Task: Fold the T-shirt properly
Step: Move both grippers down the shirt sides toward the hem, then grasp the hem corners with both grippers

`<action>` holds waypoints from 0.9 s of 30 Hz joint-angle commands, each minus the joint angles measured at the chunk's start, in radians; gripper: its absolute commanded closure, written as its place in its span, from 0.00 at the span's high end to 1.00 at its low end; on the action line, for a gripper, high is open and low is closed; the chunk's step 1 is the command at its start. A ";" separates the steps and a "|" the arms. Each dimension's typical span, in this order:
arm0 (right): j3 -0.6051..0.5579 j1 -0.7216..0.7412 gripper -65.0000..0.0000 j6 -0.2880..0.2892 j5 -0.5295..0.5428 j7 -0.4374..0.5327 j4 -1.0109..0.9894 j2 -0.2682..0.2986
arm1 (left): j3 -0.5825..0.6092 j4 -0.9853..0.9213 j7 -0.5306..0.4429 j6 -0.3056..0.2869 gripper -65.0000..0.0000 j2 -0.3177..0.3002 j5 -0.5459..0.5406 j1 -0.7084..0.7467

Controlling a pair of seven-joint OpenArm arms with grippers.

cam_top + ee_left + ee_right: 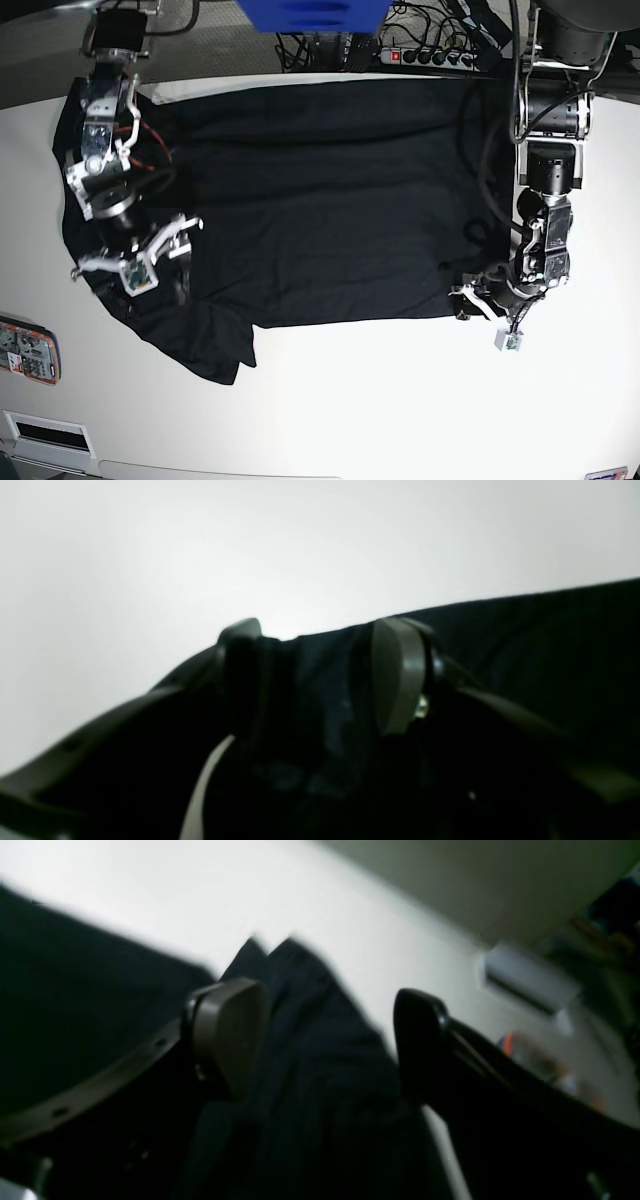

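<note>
The black T-shirt (320,200) lies spread over the white table (400,400), with one sleeve hanging toward the front left. My left gripper (468,300) sits at the shirt's front right corner. In the left wrist view its fingers stand apart astride the shirt's edge (550,645), and dark cloth fills the gap of the left gripper (317,675). My right gripper (165,245) is over the shirt's left side near the sleeve. In the blurred right wrist view the right gripper (325,1040) has its fingers apart with ridged black cloth (310,1080) between them.
A flat orange-edged object (25,350) lies on the table at the front left. A blue box (315,15), a power strip (430,55) and cables sit behind the table's far edge.
</note>
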 commanded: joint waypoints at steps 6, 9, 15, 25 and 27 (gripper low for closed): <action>0.011 0.020 0.64 -0.012 0.012 0.029 0.019 0.010 | 0.047 -0.014 0.112 -0.004 0.27 0.003 0.020 0.018; 0.011 0.025 0.63 -0.012 0.012 0.027 0.011 0.010 | 0.045 -0.009 0.066 -0.004 0.11 -0.017 0.020 0.018; 0.013 0.091 0.63 -0.017 0.013 -0.037 0.002 0.009 | 0.045 -0.009 -0.069 0.075 0.00 -0.021 0.020 0.051; 0.013 0.599 0.63 -0.017 0.010 -0.344 -0.331 0.009 | 0.045 -0.009 -0.072 0.188 0.00 -0.023 0.020 0.067; 0.010 0.666 0.63 -0.017 0.010 -0.340 -0.466 0.009 | 0.045 -0.009 -0.072 0.188 0.00 -0.023 0.020 0.067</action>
